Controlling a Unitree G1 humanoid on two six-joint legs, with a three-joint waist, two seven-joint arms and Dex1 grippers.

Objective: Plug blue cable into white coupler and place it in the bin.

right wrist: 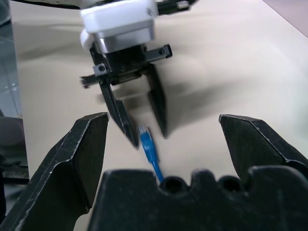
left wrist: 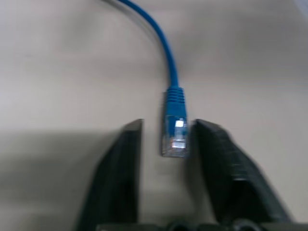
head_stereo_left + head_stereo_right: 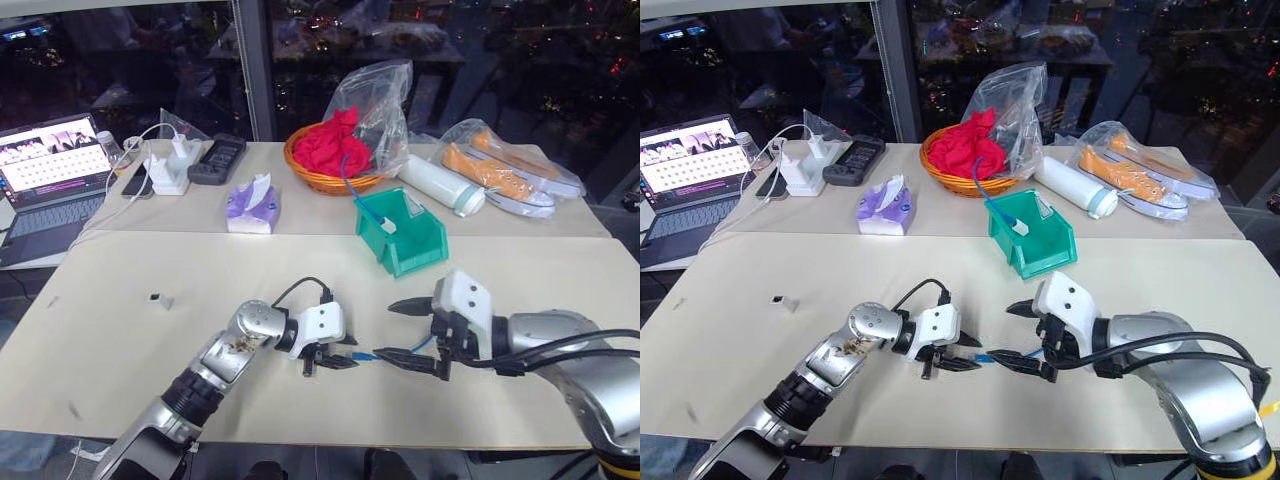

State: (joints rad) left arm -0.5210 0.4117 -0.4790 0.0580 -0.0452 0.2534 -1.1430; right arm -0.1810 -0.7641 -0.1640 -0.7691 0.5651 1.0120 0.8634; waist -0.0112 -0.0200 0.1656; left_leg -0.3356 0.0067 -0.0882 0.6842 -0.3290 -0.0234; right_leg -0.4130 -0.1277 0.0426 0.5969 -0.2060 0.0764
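One blue cable (image 2: pixel 173 82) (plug between left claw (image 2: pixel 166 144) fingers, ungripped); right claw (image 1: pixel 159 144) released.

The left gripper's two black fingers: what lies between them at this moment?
In the left wrist view, the clear plug of the blue cable lies on the table between the fingers of the left gripper. A gap shows only on the left side of the plug.

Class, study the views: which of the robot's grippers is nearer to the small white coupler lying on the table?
Left. The left gripper lies closer to the white coupler, which sits apart on its far left; the right gripper is farther right.
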